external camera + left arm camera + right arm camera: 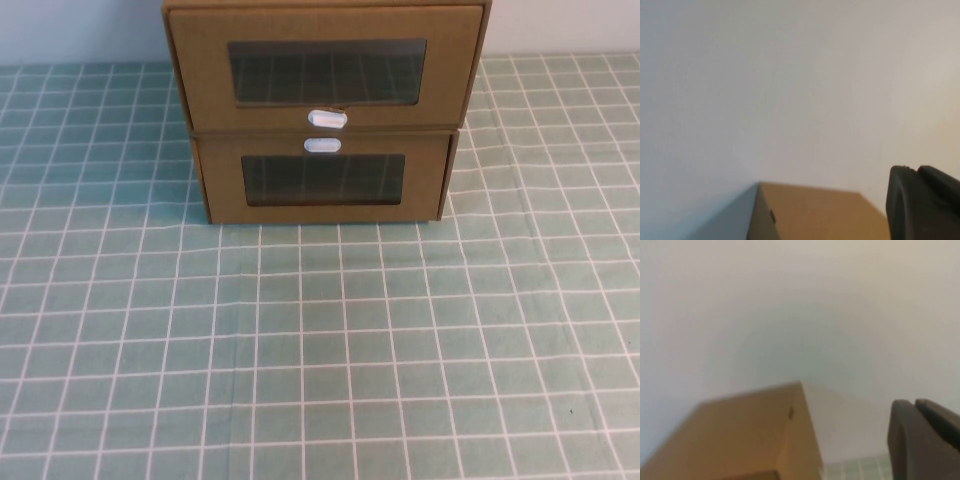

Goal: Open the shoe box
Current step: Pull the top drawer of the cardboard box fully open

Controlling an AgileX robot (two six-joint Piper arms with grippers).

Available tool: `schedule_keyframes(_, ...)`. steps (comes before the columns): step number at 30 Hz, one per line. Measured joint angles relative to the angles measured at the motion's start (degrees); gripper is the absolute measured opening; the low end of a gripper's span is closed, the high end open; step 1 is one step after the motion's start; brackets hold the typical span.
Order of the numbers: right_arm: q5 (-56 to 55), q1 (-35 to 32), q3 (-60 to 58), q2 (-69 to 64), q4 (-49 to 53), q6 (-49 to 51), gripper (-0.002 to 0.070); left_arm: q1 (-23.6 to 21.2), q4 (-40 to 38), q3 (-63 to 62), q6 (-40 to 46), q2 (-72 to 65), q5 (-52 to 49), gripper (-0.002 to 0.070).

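Two brown cardboard shoe boxes stand stacked at the back middle of the table, the upper box [325, 70] on the lower box [325, 180]. Each has a dark window in its front flap, and both flaps are closed. A white pull tab [327, 118] sits at the bottom edge of the upper flap, and another white tab [322, 145] at the top edge of the lower flap. Neither arm shows in the high view. My left gripper [916, 170] is shut and empty, well back from the box's top corner [810, 215]. My right gripper [915, 402] is shut and empty, also away from the box [750, 435].
A green cloth with a white grid [320, 350] covers the table in front of and beside the boxes. A plain pale wall [80, 30] rises right behind them.
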State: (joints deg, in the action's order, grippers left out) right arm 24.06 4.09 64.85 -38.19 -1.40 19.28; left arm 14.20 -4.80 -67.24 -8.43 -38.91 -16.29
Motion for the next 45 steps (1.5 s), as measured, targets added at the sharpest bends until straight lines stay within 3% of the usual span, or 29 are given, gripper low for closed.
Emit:
schedule_keyframes(6, 4.38, 0.09, 0.27, -9.95, 3.85, -7.77, -0.0013, 0.0, 0.33, -0.42, 0.0, -10.17, -2.96, -0.0005)
schedule_keyframes(10, 4.66, 0.91, 0.27, -15.13, -1.36, -9.13, -0.0014, 0.0, -0.56, -0.42, 0.29, -16.33, -3.49, -0.0005)
schedule_keyframes(15, 5.1, 7.25, 0.27, -21.93, -4.36, -25.51, -0.0014, 0.0, -3.17, -1.1, 5.61, -23.5, -1.88, -0.0005)
schedule_keyframes(20, 6.37, 16.96, 0.36, -29.97, -4.76, -41.55, -0.0013, 0.0, -12.69, -8.04, 18.5, -31.94, -2.6, -0.0005)
schedule_keyframes(27, 10.41, 28.28, 0.36, -38.76, -4.04, -59.94, -0.0013, 0.0, -33.24, -26.26, 45.83, -47.51, -16.75, -0.0005)
schedule_keyframes(32, 17.66, 32.53, 0.49, -43.23, -1.9, -71.16, -0.0013, 0.0, -36.12, -39.84, 50.78, -59.67, -26.12, -0.0005)
schedule_keyframes(36, 19.03, 33.03, 1.46, -45.53, 7.6, -64.39, -0.0014, 0.0, -37.27, -47.39, 51.33, -69.32, -31.12, -0.0005)
schedule_keyframes(41, 18.73, 33.31, 3.65, -47.37, 29.1, -46.62, -0.0014, 0.0, -42.49, -51.94, 51.44, -76.46, -34.36, -0.0005)
schedule_keyframes(45, 14.47, 36.24, 4.08, -47.64, 40.18, -34.64, -0.0014, 0.0, -45.36, -52.95, 51.44, -78.15, -35.06, -0.0005)
